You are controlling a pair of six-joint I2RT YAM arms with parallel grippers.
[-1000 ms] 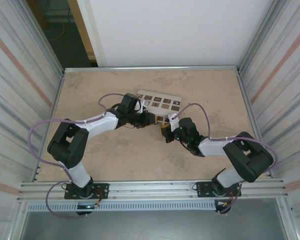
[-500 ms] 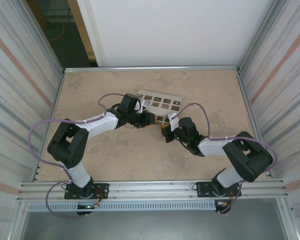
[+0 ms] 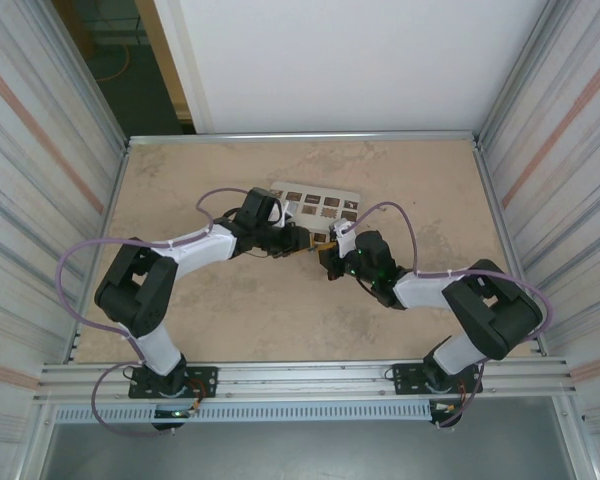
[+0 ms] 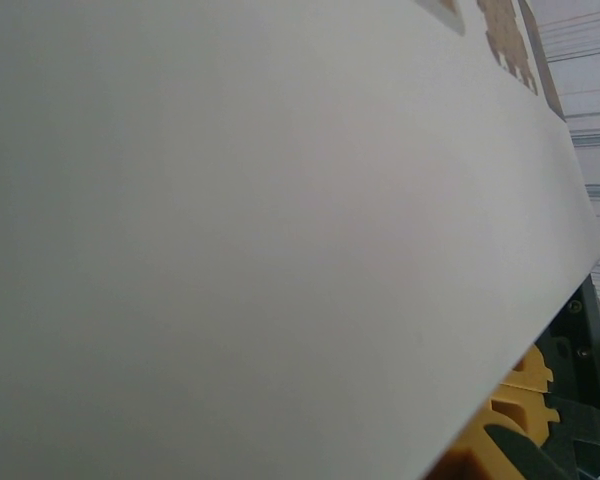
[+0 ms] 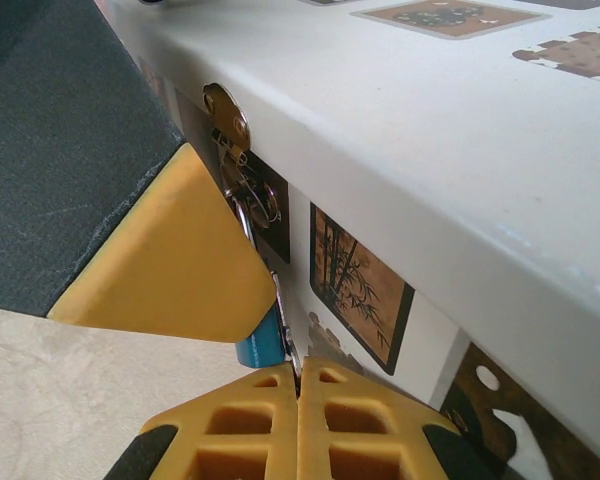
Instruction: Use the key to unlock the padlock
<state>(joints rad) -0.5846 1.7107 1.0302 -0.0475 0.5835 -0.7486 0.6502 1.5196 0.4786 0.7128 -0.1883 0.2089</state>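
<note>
Blue padlock point(image 5: 259, 346) at white box point(image 5: 410, 130) edge, against right jaws.

The right fingers point(image 5: 230, 420) have edged left toward the box point(image 3: 320, 200).

The white box point(image 5: 460, 140) looks smooth and faintly glossy, the padlock point(image 5: 260, 346)'s metal shiny
</note>
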